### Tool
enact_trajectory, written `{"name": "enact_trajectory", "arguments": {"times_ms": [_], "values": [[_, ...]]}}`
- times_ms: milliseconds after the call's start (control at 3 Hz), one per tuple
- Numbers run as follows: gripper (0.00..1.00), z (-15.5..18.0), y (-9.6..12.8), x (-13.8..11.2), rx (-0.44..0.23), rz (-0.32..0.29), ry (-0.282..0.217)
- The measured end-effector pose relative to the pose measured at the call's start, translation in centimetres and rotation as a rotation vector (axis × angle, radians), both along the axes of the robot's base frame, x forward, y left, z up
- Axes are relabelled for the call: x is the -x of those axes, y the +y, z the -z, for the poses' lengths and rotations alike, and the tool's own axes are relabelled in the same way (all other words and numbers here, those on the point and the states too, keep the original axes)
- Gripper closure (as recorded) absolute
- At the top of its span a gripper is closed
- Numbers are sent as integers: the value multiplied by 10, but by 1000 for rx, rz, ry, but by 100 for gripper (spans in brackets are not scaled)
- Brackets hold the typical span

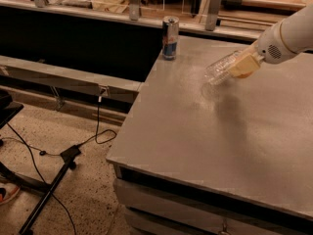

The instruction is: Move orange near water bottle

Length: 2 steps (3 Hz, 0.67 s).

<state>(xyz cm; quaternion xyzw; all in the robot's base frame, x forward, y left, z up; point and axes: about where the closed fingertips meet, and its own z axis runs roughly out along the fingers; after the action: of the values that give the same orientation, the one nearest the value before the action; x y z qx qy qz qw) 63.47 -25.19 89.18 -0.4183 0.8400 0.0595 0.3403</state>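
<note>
Orange and water bottle — back middle of the table
Clear, ribbed water bottle lies tilted; orange — mostly hidden — sits clamped in the gripper at the bottle's right end.

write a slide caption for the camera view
Gripper beside the water bottle lying on a grey table, with a drink can standing farther back.

A drink can stands at the counter's back left corner. To its right, the tilted water bottle touches the hand. The orange sits just under the hand.
</note>
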Motion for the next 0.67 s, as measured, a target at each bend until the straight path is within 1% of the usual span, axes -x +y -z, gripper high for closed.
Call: {"name": "enact_trajectory", "arguments": {"times_ms": [333, 667], "values": [[53, 19, -8, -1, 3, 1, 39], [30, 29, -14, -2, 7, 5, 55]]}}
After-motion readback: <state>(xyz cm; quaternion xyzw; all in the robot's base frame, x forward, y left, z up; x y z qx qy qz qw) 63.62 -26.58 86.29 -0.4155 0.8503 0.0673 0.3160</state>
